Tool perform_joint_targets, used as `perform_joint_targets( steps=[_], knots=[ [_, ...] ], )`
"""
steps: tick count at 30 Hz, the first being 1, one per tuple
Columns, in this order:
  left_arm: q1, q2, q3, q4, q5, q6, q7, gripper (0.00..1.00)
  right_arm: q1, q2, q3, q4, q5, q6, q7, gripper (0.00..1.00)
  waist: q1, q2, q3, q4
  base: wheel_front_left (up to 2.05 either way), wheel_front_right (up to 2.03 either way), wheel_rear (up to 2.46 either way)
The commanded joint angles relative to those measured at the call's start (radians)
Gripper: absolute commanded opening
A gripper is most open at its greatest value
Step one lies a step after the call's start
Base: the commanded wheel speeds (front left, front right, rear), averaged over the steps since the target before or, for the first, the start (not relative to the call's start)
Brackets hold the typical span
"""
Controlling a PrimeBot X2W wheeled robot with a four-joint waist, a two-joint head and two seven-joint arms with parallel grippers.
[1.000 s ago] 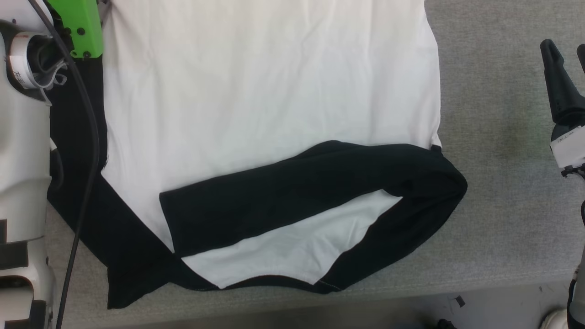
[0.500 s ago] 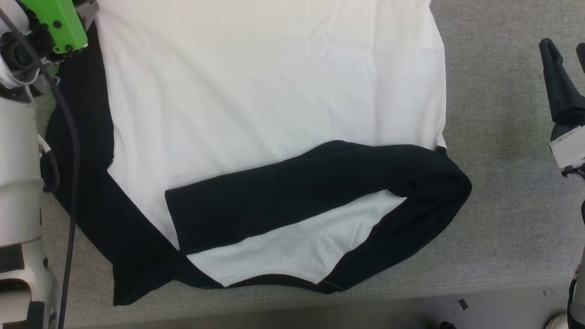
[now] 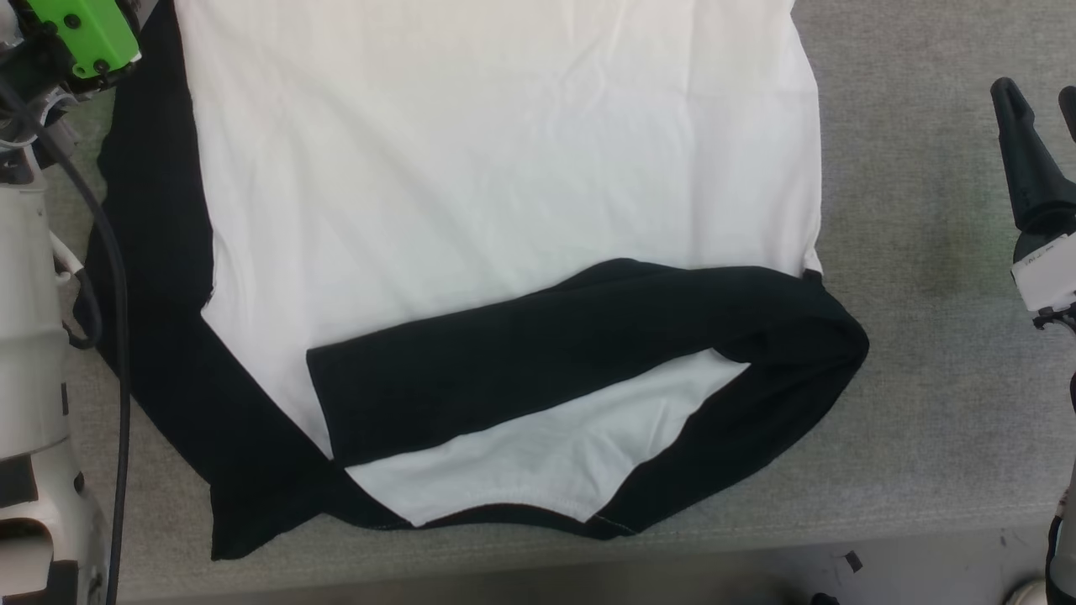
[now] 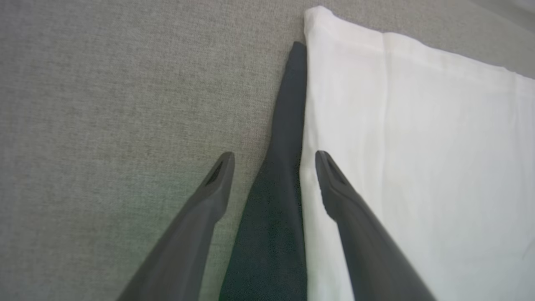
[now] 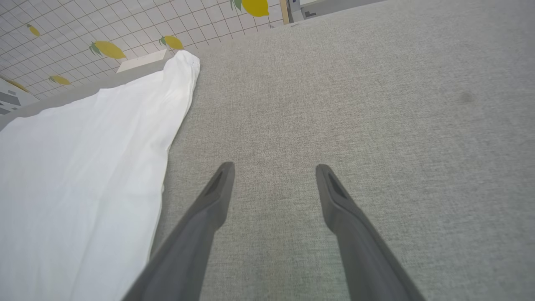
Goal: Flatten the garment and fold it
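Note:
The garment (image 3: 504, 168) lies spread on the grey table (image 3: 925, 378), its white body facing up and no chest print showing. One black sleeve (image 3: 572, 353) is folded across the white body near the table's front. The other black sleeve (image 3: 160, 277) runs down the left side. In the left wrist view my left gripper (image 4: 273, 156) is open, its fingers either side of that black sleeve strip (image 4: 284, 167) beside the white body (image 4: 418, 167). My right gripper (image 3: 1038, 88) is open over bare table, right of the garment's white edge (image 5: 83, 167).
The table's front edge (image 3: 756, 542) runs along the bottom of the head view, with floor below it. My left arm's pale forearm (image 3: 34, 336), green wrist part (image 3: 84, 34) and black cable (image 3: 118, 353) stand at the left. A lemon-patterned tiled wall (image 5: 104, 33) lies beyond the table.
My left arm's green wrist part has moved up and to the left, uncovering more of the left black sleeve. The head view has shifted slightly. The right gripper stays put.

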Motion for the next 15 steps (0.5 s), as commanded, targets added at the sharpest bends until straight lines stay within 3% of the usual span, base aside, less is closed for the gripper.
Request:
perform_joint_targets(
  steps=[1, 8, 15],
  knots=[
    [0.009, 0.009, -0.003, -0.007, 0.005, -0.002, 0.01, 1.0, 0.01, -0.001, 0.0, 0.003, -0.001, -0.001, 0.001, 1.0, -0.0001, 0.0, 0.001, 0.003, 0.0, 0.0, 0.0],
    [0.036, 0.052, -0.075, 0.007, 0.076, -0.006, 0.061, 1.0, -0.002, 0.0, 0.011, 0.0, 0.003, -0.001, 0.005, 1.0, -0.0001, 0.0, 0.018, 0.004, 0.0, 0.0, 0.0],
    [0.069, -0.001, -0.088, 0.027, 0.02, -0.017, 0.09, 1.0, -0.002, -0.004, 0.004, -0.001, 0.006, -0.001, 0.001, 1.0, -0.0001, 0.0, 0.027, 0.005, 0.0, 0.0, 0.0]
  ],
)
